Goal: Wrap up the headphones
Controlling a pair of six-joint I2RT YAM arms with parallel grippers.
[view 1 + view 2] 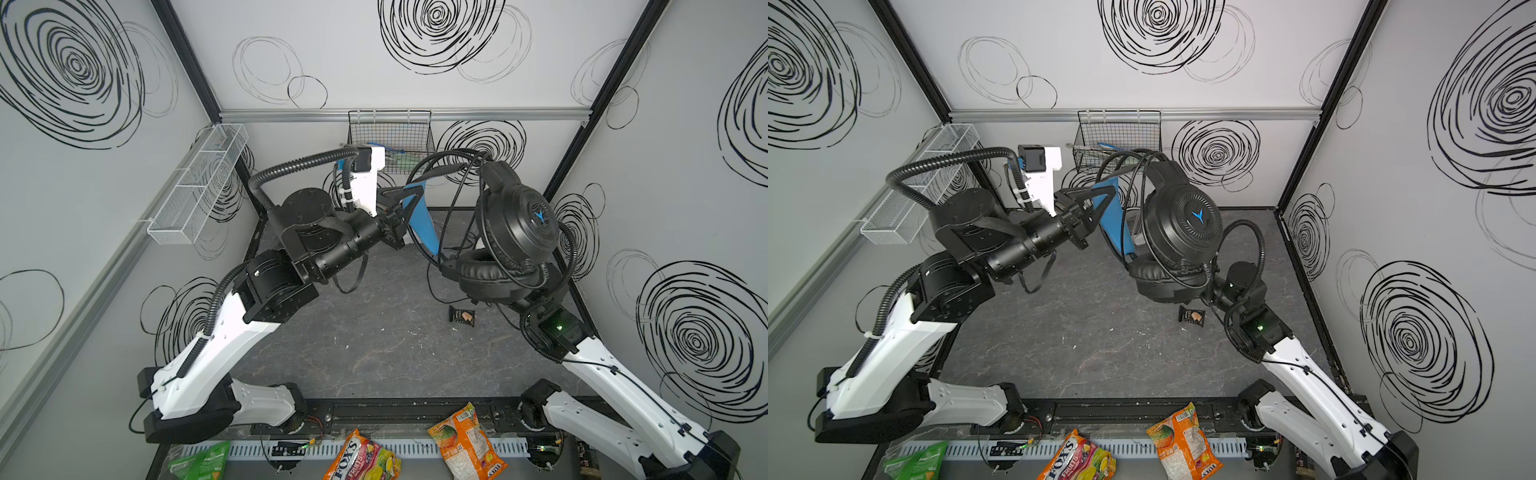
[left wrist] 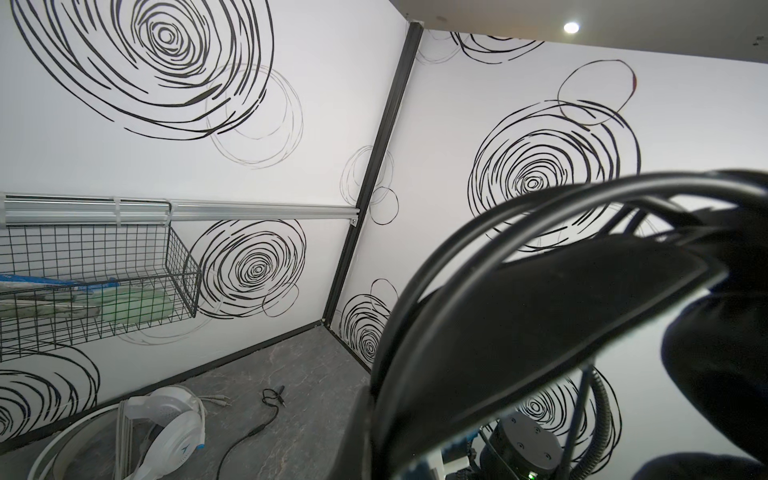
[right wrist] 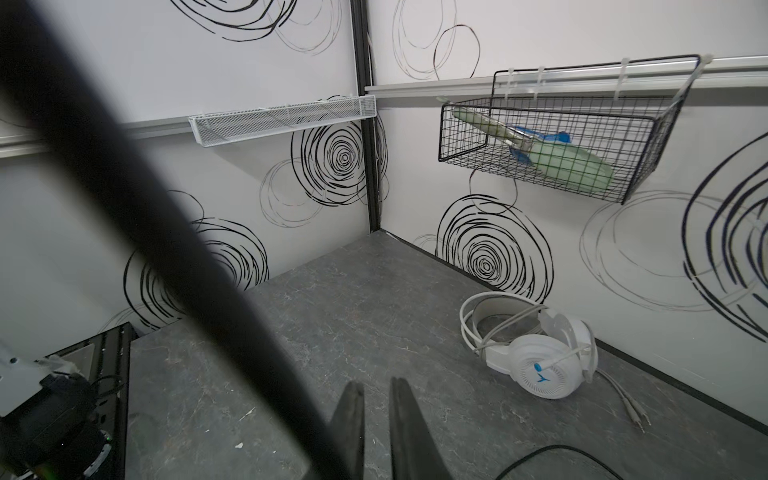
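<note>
Black and bulky, the over-ear wired headset point(image 1: 515, 224) with the blue-lined headband point(image 1: 424, 226) hangs raised above the grey marbled tabletop point(image 1: 374, 340), its black cable point(image 2: 388, 340) looped over it. My left gripper point(image 1: 417, 193) is clamped tight on that headband. My right gripper point(image 3: 376, 384), hidden under the headset in both top views, has its fingers point(image 3: 405, 419) a narrow slit apart, only bare tabletop showing between them. One all-white headset point(image 3: 544, 370) lies on the table by the back wall, beneath the black wire basket point(image 1: 390, 129): two headsets in all. Two baskets, counting the white mesh basket point(image 1: 199, 183). Three snack bags at the front edge: green bag point(image 1: 199, 461), red FOX'S bag point(image 1: 361, 457), orange bag point(image 1: 465, 440). One small dark wrapper point(image 1: 461, 314).
</note>
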